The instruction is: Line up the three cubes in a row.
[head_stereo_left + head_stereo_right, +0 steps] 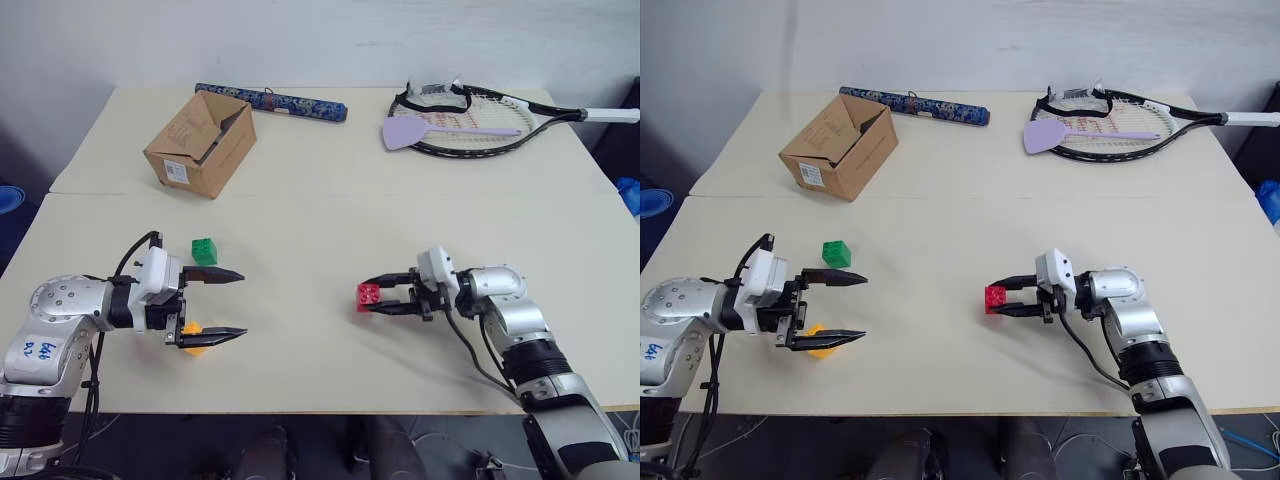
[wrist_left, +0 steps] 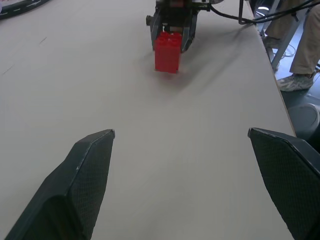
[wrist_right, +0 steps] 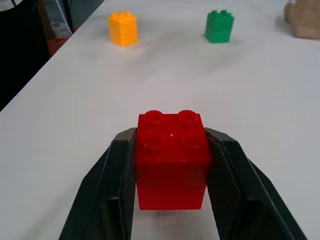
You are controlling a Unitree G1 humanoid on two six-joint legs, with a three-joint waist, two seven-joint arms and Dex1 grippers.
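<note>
Right gripper (image 1: 372, 298) clamps small red studded plastic cube (image 1: 368, 296); left gripper (image 1: 236, 304) gapes empty; next: let go of red about where it is and draw right gripper back.

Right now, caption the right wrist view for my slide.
Right gripper clamps the red studded plastic cube; yellow-orange cube and green cube wait beyond.

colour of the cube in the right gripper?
Red cube, clamped in the right gripper; clearest in the right wrist view.
</note>
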